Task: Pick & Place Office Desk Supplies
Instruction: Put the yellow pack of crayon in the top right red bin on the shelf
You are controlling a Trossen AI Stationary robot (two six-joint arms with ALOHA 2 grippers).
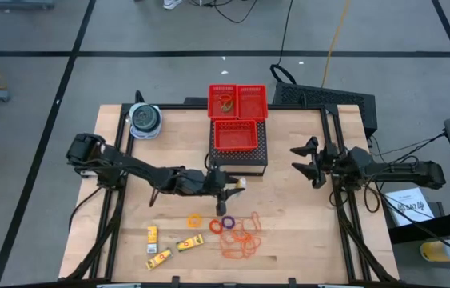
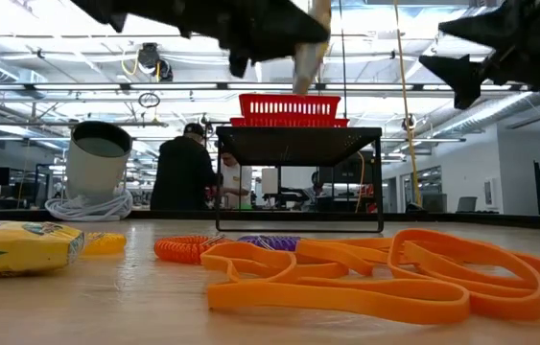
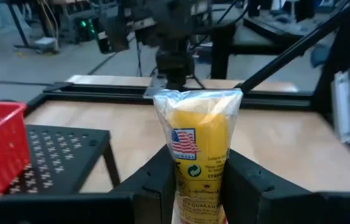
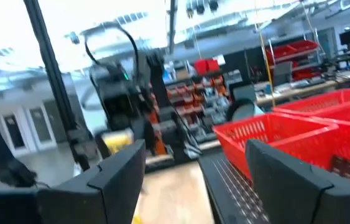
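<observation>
A small yellow packet (image 3: 201, 158) is pinched between the fingers of the left gripper (image 1: 232, 186) and is carried above the worktop (image 1: 304, 232), just in front of the black perforated stand (image 1: 240, 158). In the left wrist view the long axis of the packet is seen along the fingers, with its crimped end pointing away from the wrist. The red mesh baskets (image 1: 238, 116) lie beyond the gripper, toward the far edge of the worktop and higher, on top of the stand — so the packet is judged to need lifting and carrying forward over a rim. The left arm is clearly the nearer one. The right gripper (image 1: 311, 162) is held spread and empty beside the stand, on its right. The other supplies — rings (image 1: 196, 220), rubber bands (image 1: 240, 238), three more yellow packets (image 1: 189, 242) — are left on the near part of the worktop.
</observation>
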